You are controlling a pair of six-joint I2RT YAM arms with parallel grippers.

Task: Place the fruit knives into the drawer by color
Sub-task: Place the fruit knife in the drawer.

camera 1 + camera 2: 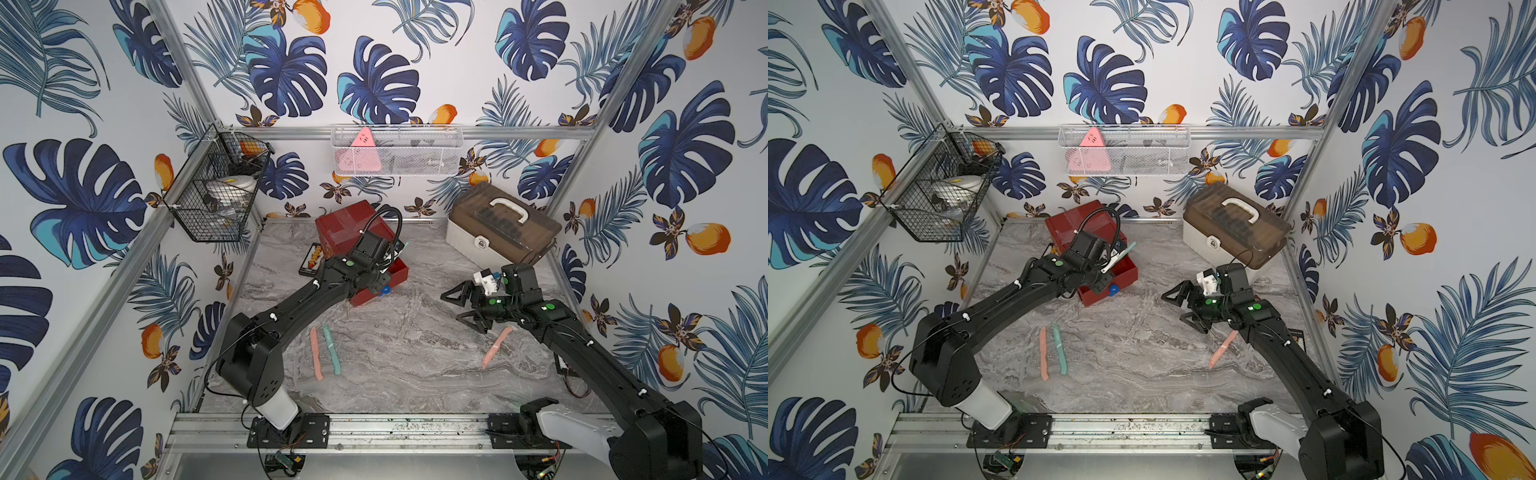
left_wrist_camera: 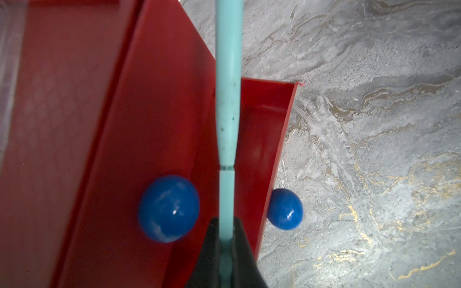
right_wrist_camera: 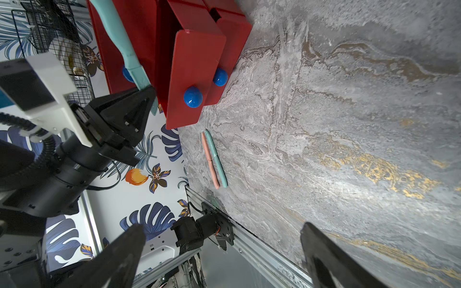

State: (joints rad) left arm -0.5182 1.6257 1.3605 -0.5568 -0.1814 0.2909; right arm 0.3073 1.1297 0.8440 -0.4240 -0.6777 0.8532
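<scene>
I count four knives: pink knife [image 1: 316,353] beside table teal knife [image 1: 332,349], second pink knife [image 1: 496,347] by my right gripper [image 1: 449,308], gaping empty. Left gripper [image 2: 225,249] pinches held teal knife [image 2: 228,99] over an open drawer of the red chest [image 1: 345,224].

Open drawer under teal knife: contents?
Visible floor of the open drawer is bare red, no knives. The teal knife in left pincer and the upper drawer hide the rest.

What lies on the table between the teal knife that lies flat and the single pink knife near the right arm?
Nothing: between the teal knife and the single pink knife only bare marble table shows, in both top views.
</scene>
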